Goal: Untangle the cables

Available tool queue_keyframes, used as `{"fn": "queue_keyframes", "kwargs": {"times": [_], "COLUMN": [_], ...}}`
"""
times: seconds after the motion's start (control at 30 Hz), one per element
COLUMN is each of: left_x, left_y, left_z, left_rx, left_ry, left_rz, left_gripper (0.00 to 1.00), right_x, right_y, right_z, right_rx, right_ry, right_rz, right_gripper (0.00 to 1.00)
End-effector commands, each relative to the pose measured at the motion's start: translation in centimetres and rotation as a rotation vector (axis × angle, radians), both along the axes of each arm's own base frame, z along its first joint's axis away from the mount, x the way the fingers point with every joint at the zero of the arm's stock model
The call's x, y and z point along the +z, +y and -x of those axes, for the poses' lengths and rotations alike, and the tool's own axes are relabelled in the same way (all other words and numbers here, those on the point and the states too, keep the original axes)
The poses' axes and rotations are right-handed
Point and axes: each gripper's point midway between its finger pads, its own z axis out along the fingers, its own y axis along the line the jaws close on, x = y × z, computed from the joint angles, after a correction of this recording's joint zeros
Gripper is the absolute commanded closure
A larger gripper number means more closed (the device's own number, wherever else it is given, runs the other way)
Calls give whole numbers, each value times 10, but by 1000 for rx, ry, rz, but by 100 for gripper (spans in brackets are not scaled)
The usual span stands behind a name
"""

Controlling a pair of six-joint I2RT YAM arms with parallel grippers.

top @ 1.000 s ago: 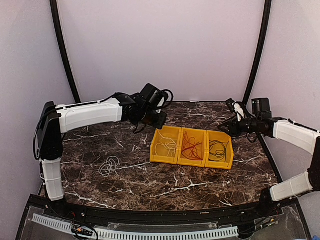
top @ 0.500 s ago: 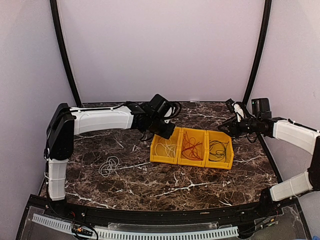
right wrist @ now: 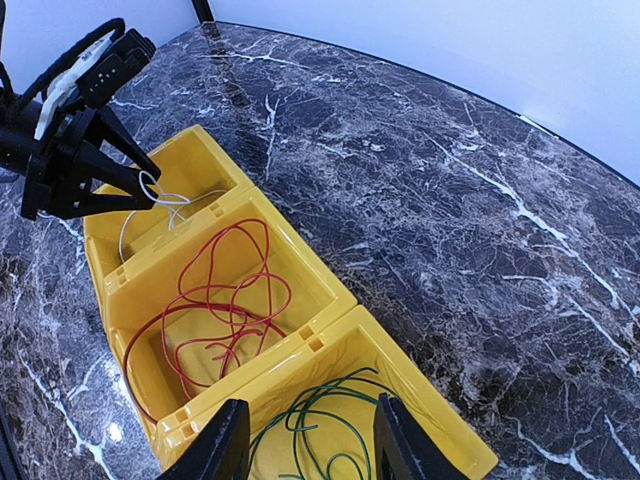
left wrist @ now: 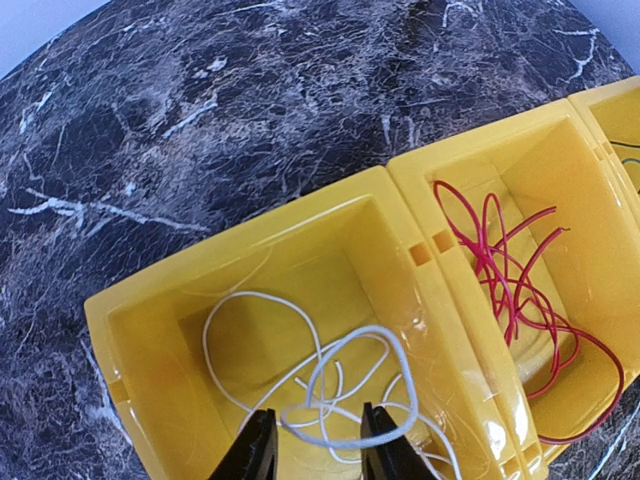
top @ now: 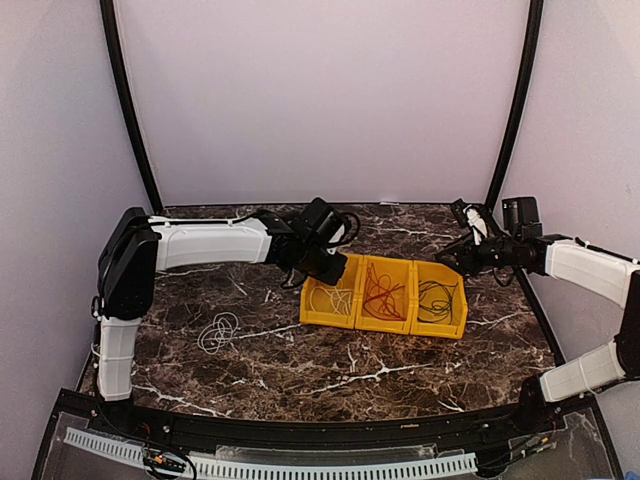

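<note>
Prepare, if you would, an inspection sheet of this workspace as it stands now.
Surface: dark marbled table with white veins.
Job's things: three yellow bins in a row. The left bin holds a white cable, the middle a red cable, the right a dark cable. A loose white cable lies on the table left of the bins.
Clutter: nothing seen.
Grippers: left gripper open over the left bin, a white loop between its fingers. Right gripper open and empty, by the right bin.
Cables: black arm cable looped at the left wrist.
Surroundings: plain pale walls; black curved posts.
</note>
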Motion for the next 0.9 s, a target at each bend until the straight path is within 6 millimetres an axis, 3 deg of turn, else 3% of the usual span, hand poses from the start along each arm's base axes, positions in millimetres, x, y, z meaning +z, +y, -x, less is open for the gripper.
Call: {"fn": "queue_keyframes", "kwargs": {"times": [0.0,0.23,0.37,0.47,0.5,0.87], "left_x": [21,60,70,75,64,17], "left_y": [11,42,62,90,105,231], "left_z": [2,21,39,52,56,123], "left_rx": [37,89,83,151,183,541], "left_ry": [-18,-75,-54,-44,-40,115], "left_rz": [-29,-5,-4,-18,-60,-247], "left_gripper": [67,61,60,59,59,61], "right_x": [7,8,8,9,10,17], "right_y": [1,1,1,2,2,5], "right_z": [-4,-3,-3,-2,-2,3], "right_rx": [10,14,19,26,28,49], "right_ry": [-32,-36,-32,-35,-39,-60], "right_rz": [2,5,3,2,1,-14], "right_gripper": [55,55,55,55,55,54]}}
